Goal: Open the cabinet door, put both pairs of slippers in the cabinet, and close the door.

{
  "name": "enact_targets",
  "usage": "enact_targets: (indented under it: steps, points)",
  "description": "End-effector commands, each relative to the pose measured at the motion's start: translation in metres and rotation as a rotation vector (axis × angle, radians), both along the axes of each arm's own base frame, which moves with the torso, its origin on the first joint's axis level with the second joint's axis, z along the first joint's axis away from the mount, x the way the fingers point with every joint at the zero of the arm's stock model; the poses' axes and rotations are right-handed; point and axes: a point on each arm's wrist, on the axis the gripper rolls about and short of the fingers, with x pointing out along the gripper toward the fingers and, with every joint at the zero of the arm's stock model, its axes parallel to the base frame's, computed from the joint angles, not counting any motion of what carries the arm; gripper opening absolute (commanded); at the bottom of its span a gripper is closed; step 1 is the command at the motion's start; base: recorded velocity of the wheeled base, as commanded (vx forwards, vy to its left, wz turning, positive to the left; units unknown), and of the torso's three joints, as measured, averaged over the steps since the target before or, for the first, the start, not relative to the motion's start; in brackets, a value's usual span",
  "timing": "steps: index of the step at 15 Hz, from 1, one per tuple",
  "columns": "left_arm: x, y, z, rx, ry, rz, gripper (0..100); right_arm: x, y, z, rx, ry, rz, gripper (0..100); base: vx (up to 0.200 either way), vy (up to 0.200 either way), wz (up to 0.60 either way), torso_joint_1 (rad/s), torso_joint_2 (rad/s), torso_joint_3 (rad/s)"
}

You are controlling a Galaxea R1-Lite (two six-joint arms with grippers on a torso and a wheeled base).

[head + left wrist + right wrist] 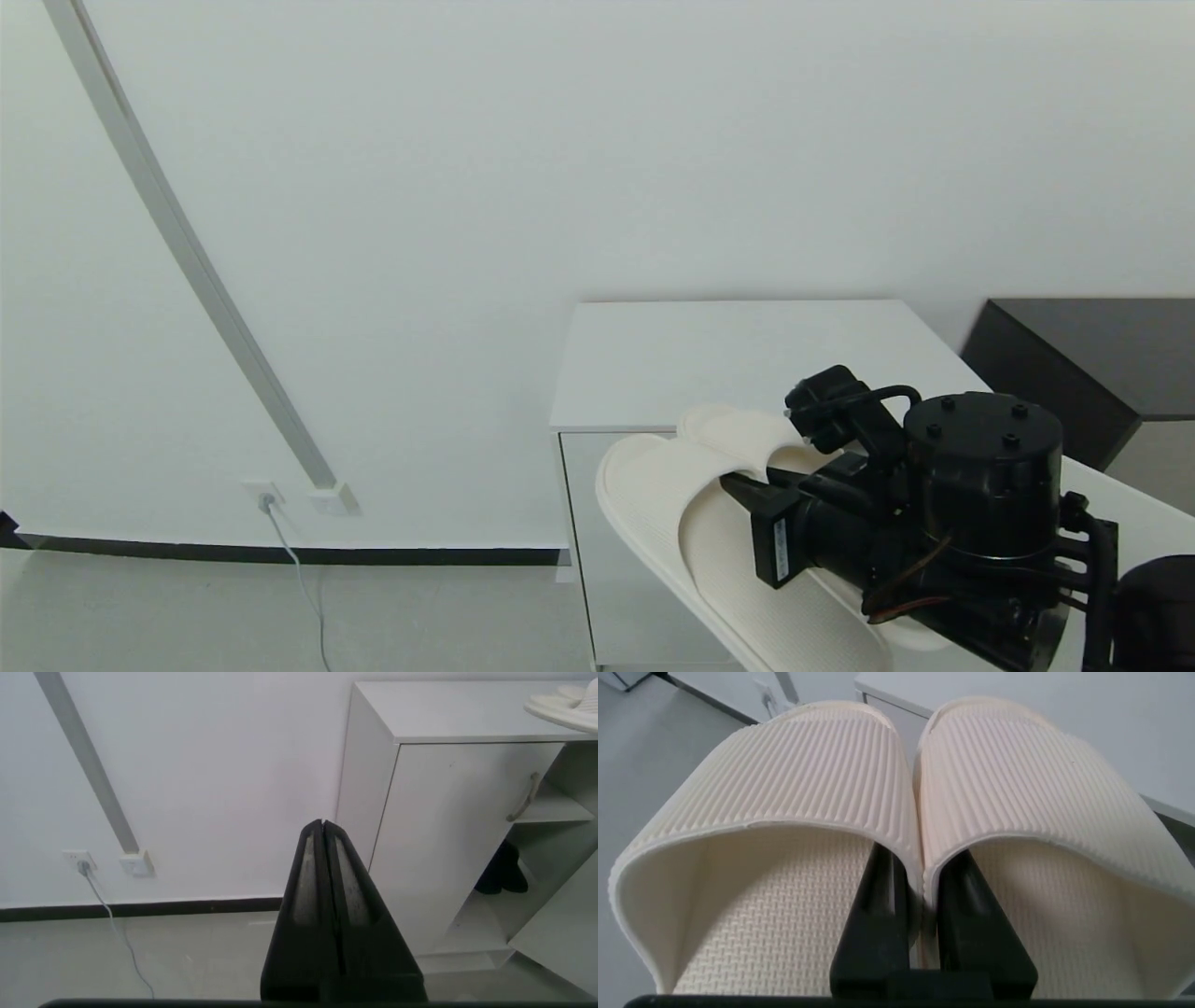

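A pair of cream ribbed slippers (681, 504) hangs in the air in front of the white cabinet (747, 355), level with its top edge. My right gripper (920, 873) is shut on them, one finger inside each slipper (813, 784), pinching the two inner walls together. The left gripper (323, 826) is shut on nothing and stands lower, to the left of the cabinet (448, 709). From there the left door (458, 831) with its handle (528, 798) looks closed. The right half stands open, with shelves and a dark shape (502, 870) on the lower one.
A black piece of furniture (1083, 364) stands right of the cabinet. On the wall to the left are a slanted grey strip (187, 243) and a socket with a cable (266, 495) running to the floor. Bare grey floor (280, 616) lies left of the cabinet.
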Motion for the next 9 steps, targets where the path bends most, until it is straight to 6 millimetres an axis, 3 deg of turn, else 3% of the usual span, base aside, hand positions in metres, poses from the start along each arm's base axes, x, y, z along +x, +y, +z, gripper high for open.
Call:
enact_targets:
  steps: [1,9]
  points:
    - [0.0,0.0,0.0,0.0,0.0,0.0,0,0.0002,0.0006,-0.0004,0.0,0.0,0.001,0,0.0,0.0,0.0,0.0,0.0,0.0]
    - [0.0,0.0,0.0,0.0,0.0,0.0,0,0.0004,0.0008,-0.0009,-0.001,0.001,0.001,0,0.0,-0.2,0.0,0.001,0.0,0.002]
